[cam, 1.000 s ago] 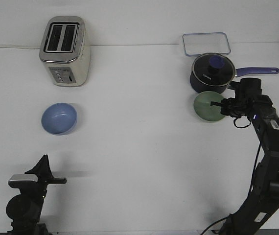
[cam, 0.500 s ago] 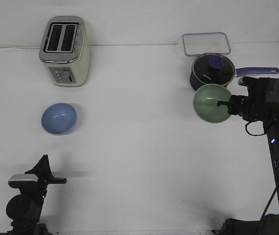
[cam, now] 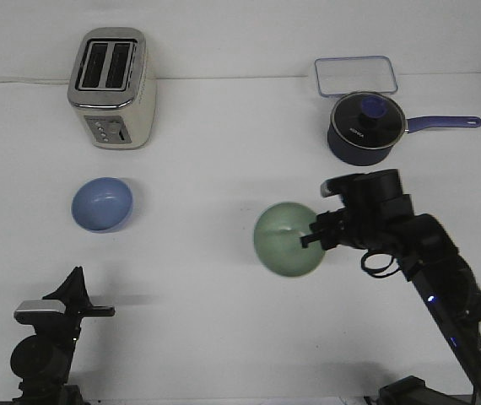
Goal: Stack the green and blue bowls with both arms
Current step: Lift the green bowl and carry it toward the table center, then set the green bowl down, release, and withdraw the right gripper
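The pale green bowl [cam: 288,239] is held in the air over the middle of the table, tilted so its inside faces the camera. My right gripper [cam: 310,237] is shut on its right rim. The blue bowl [cam: 102,203] sits upright on the table at the left, below the toaster. My left gripper [cam: 95,311] stays low at the front left, well short of the blue bowl; its jaws look closed and hold nothing.
A cream toaster [cam: 111,88] stands at the back left. A dark navy saucepan [cam: 367,126] with a blue handle and a clear lidded container [cam: 355,75] are at the back right. The table surface is white.
My right gripper lifted the green bowl from beside the saucepan and carried it left and toward the front, to the table's middle. The left arm and blue bowl have not moved.
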{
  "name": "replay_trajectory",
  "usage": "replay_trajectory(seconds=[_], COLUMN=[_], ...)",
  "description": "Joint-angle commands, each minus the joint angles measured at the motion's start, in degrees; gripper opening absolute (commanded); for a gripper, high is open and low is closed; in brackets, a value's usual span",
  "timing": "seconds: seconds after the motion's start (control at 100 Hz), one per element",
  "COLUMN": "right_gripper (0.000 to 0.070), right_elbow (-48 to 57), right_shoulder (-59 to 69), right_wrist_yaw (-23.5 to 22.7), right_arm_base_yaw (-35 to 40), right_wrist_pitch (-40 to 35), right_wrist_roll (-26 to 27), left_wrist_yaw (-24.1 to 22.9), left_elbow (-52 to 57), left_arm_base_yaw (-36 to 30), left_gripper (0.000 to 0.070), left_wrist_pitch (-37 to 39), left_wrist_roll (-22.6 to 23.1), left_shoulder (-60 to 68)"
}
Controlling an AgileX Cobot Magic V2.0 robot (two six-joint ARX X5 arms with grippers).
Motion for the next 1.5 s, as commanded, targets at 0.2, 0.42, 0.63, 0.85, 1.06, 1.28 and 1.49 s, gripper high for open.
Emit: replay_trajectory(seconds=[0.2,0.42,0.63,0.85,1.06,1.28,1.49], right_gripper=[0.0000,0.0000,0.0000,0.0030,0.0227,0.0466,0.0466], right_elbow=[-13.7,-15.9,-15.9,-15.9,-15.9,-14.2,-11.4], right_shoulder=[1.7,7.5,11.8,11.8,11.8,7.6,-3.6], right_wrist_yaw=[0.0,1.5,2.6,4.8,5.9,5.5,7.1], right_arm_base_yaw=[12.0,15.8,16.2,16.2,16.2,14.8,10.6], right_wrist_pitch=[15.4,18.5,18.7,16.9,15.2,15.7,16.1], right_wrist_roll=[10.3,10.6,10.1,8.6,7.6,6.9,2.4], left_wrist_yaw=[-0.3,-0.3,-0.3,-0.3,-0.3,-0.3,-0.3], left_elbow=[0.0,0.0,0.0,0.0,0.0,0.0,0.2], left_arm_base_yaw=[0.0,0.0,0.0,0.0,0.0,0.0,0.0], left_gripper=[0.0015,0.0015,0.0015,0.0015,0.0015,0.0015,0.0010], left_wrist_pitch=[0.8,0.9,0.8,0.8,0.8,0.8,3.0], left_wrist_roll=[0.1,0.1,0.1,0.1,0.1,-0.9,-12.0], left_shoulder=[-0.1,-0.1,-0.1,-0.1,-0.1,-0.1,-0.1])
